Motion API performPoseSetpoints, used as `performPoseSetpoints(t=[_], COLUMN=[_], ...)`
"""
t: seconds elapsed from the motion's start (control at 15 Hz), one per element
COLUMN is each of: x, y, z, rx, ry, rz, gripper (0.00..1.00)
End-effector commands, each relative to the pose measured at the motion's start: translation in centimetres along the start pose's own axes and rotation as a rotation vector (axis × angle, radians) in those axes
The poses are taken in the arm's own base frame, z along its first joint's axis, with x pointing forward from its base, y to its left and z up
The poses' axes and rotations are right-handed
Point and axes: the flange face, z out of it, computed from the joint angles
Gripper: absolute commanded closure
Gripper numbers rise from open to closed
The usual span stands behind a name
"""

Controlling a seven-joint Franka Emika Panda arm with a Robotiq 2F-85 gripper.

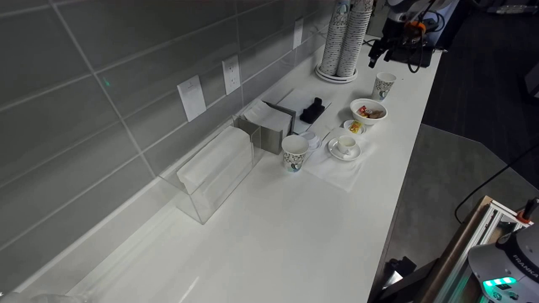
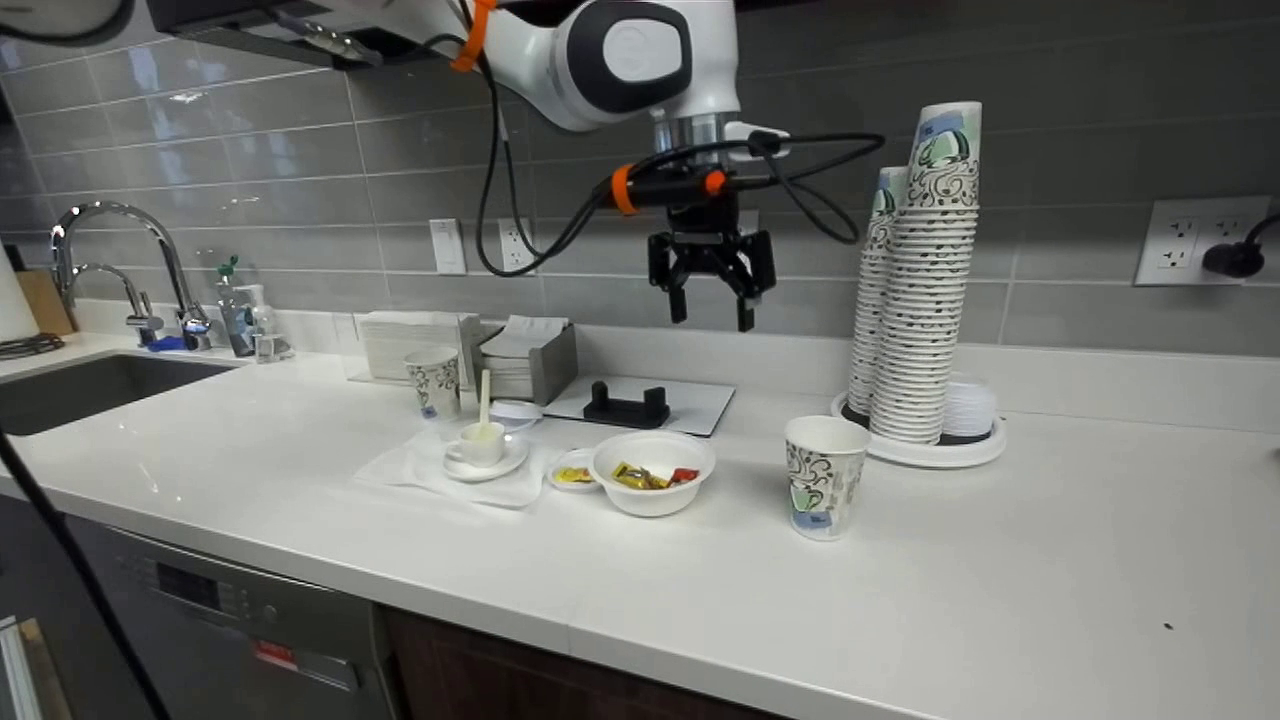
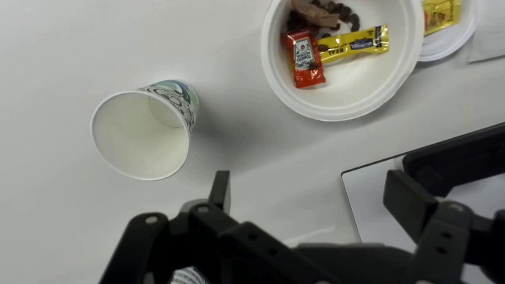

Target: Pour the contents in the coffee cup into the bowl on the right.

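Observation:
The small white coffee cup (image 2: 483,447) stands upright on a saucer in both exterior views (image 1: 345,143). A small handle shows on it, and a pale stick rises from it. Its contents are too small to tell. The pale bowl (image 2: 645,503) stands to its right in that exterior view and also shows in an exterior view (image 1: 358,115). In the wrist view the bowl (image 3: 335,113) holds red and yellow packets, a brown piece and several dark beans. My gripper (image 3: 309,193) is open and empty. In an exterior view the gripper (image 2: 712,308) hangs high above the counter, right of the bowl.
A patterned paper cup (image 2: 822,480) stands right of the bowl, empty in the wrist view (image 3: 138,138). Tall cup stacks (image 2: 925,320) stand near the wall. A black holder (image 2: 627,407), napkin boxes (image 1: 223,164), a small dish (image 2: 574,485) and another paper cup (image 1: 293,158) are nearby.

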Motion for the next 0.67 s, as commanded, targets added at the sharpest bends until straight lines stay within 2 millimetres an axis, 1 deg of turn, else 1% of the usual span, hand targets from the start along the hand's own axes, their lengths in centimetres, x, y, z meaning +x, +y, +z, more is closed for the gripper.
performPoseSetpoints(t=[0.0, 0.13, 0.2, 0.27, 0.33, 0.47, 0.6], x=[-4.4, -7.6, -9.1, -5.1, -5.9, -5.9, -5.7], y=[-2.4, -3.3, -3.6, -2.5, -2.7, -2.6, -2.7], z=[-2.2, -2.7, -2.9, -2.0, -2.3, -2.5, -2.0], rx=[-0.022, 0.016, 0.048, 0.021, 0.031, 0.032, 0.031], ry=[0.022, -0.059, -0.073, -0.046, -0.051, -0.046, -0.052], rz=[0.075, 0.112, 0.118, 0.095, 0.098, 0.098, 0.096], gripper=[0.00, 0.00, 0.00, 0.00, 0.00, 0.00, 0.00])
